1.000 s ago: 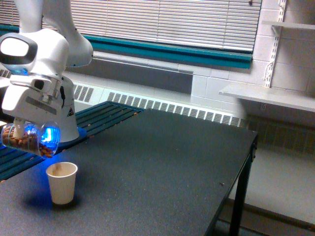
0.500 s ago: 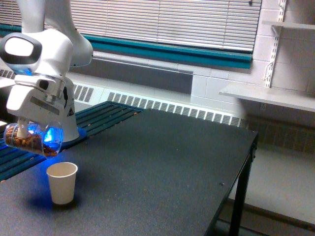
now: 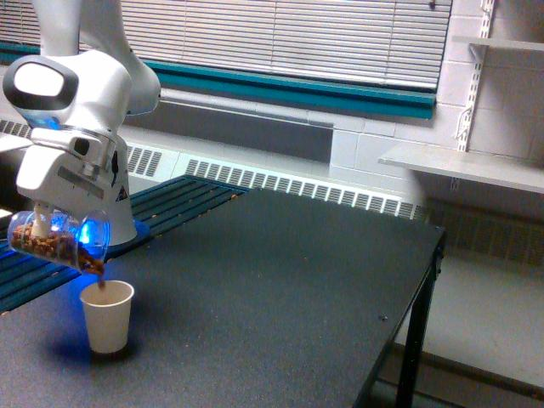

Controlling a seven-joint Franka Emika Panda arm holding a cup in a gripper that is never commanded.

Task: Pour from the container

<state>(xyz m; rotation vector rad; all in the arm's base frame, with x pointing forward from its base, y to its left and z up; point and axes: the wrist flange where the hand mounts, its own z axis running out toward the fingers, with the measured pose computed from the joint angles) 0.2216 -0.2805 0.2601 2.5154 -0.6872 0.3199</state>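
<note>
The container point(image 3: 55, 241), a clear round cup holding brown bits, hangs tipped well over on its side above the counter point(image 3: 272, 289), near the exterior view's left edge. Its mouth points down and toward the exterior view's right, directly over the paper cup point(image 3: 107, 315). The tilt appears chosen so that the contents slide toward the lip; a small clump of brown bits point(image 3: 101, 274) is seen between the lip and the paper cup's rim, apparently falling in. Most of the brown load lies along the lower wall of the container, so the pour looks only begun.

The hand point(image 3: 38, 223) grasps the container from above, its fingers largely hidden behind the clear wall. A blue glow lights the container and tints the counter beside the paper cup.

The paper cup stands upright on the dark counter, just below the container's lip but apart from it. What it holds cannot be seen from this angle.

Behind stand the white arm point(image 3: 81, 93), a slatted blue surface point(image 3: 183, 200), a baseboard radiator point(image 3: 297, 187) and window blinds point(image 3: 289, 38).
</note>
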